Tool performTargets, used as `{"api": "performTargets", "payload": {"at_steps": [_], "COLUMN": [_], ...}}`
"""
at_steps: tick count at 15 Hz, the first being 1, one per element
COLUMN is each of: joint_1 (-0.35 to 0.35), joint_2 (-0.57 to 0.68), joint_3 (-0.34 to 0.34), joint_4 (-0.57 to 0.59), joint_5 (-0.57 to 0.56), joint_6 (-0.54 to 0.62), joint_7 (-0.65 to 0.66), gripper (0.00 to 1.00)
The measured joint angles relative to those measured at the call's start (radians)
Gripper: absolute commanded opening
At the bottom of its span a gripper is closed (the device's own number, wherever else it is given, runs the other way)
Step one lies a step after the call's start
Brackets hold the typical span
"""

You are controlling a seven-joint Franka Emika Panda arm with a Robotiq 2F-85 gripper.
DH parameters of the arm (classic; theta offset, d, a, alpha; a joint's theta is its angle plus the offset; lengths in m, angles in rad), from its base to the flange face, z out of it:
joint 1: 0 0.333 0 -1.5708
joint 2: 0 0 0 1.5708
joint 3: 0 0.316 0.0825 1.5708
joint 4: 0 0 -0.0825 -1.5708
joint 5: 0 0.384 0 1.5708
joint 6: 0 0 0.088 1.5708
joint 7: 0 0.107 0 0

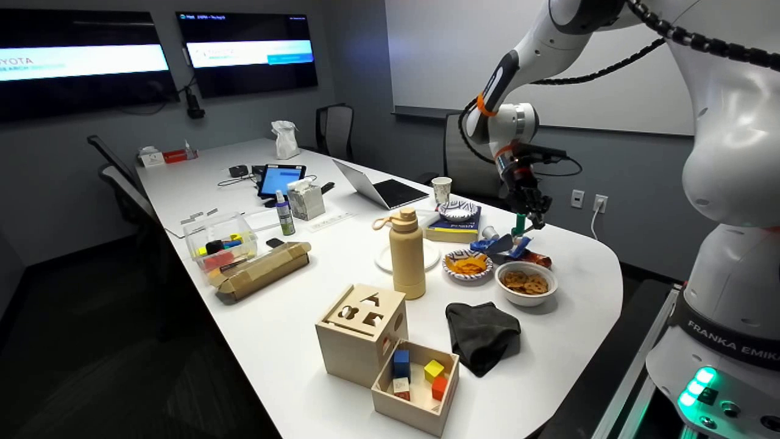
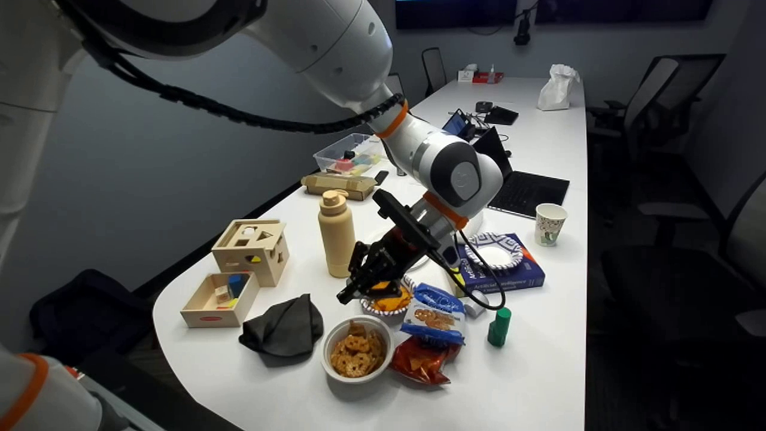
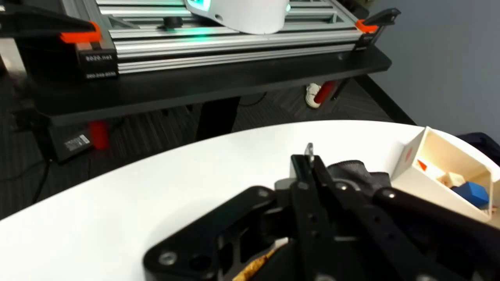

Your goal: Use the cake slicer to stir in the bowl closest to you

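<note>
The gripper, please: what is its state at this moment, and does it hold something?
Gripper: closed, holding the cake slicer.

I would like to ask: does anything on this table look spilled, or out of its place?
I see no spill. Two things look a bit untidy: the cloth lies crumpled, not folded, near the white bowl; the blue bag lies partly over the red bag, not neatly apart.

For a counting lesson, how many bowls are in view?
3: a white bowl of brown snacks near the table's rounded end, a patterned bowl of orange chips close by, another patterned bowl on the blue book. More may be hidden.
</note>
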Motion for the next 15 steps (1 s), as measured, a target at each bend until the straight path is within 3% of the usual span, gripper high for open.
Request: {"api": "performTargets", "payload": {"at_steps": [7, 15], "joint_1": [0.024, 0.029], "joint_2": [0.026, 0.087], "joint_3": [0.050, 0.048], "joint_4": [-0.008, -0.034], "joint_5": [0.118, 0.167], "joint_6": [0.120, 0.259], "joint_7": [-0.018, -0.018], "gripper": [0.01, 0.01]}}
